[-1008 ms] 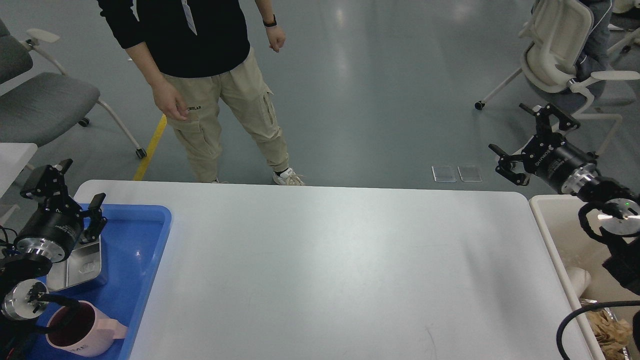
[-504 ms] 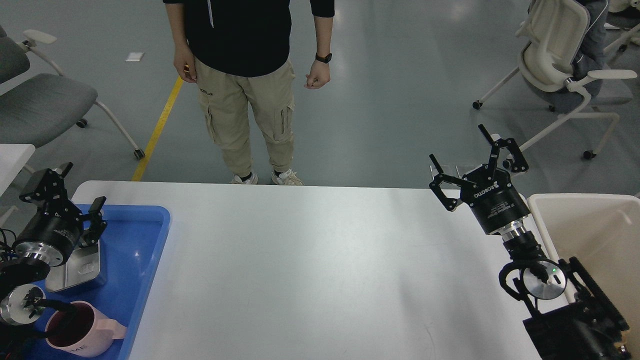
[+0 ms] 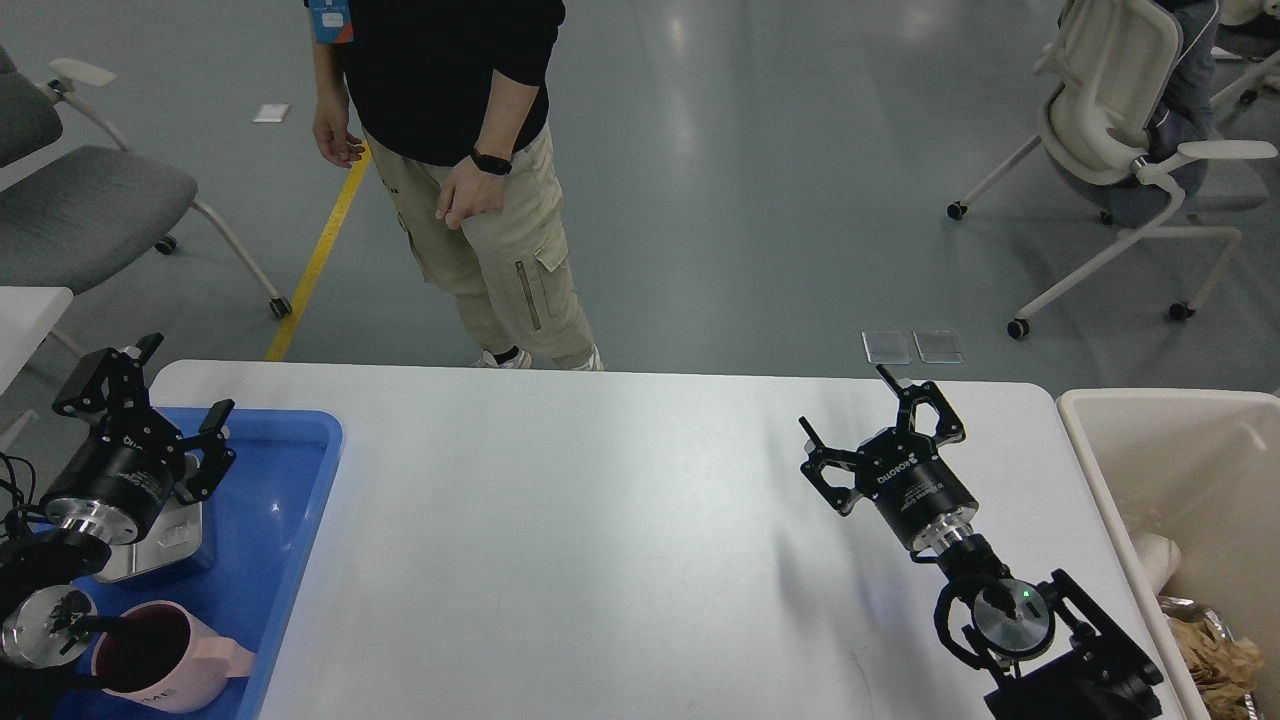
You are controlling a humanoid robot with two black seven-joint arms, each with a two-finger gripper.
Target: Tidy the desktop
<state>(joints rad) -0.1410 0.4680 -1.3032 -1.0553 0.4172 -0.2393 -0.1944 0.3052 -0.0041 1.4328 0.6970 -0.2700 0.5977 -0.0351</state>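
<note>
Your large white rounded-corner desktop [image 3: 620, 540] fills the middle, bare; the pink mug [image 3: 165, 670] and metal box [image 3: 160, 535] sit in the blue plastic tray [image 3: 300, 480]. Both the left gripper [image 3: 150, 385] and the right gripper [image 3: 875, 425] hang with jaws apart, so tidying looks done.

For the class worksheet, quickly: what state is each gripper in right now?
Left gripper: open, holding nothing, above the blue tray.
Right gripper: open, holding nothing, above the desktop.

black arms, silver wrist rings, loose black cables. right gripper [image 3: 872, 430]: white lettering on barrel, green light behind. left gripper [image 3: 150, 395]: same black build.
</note>
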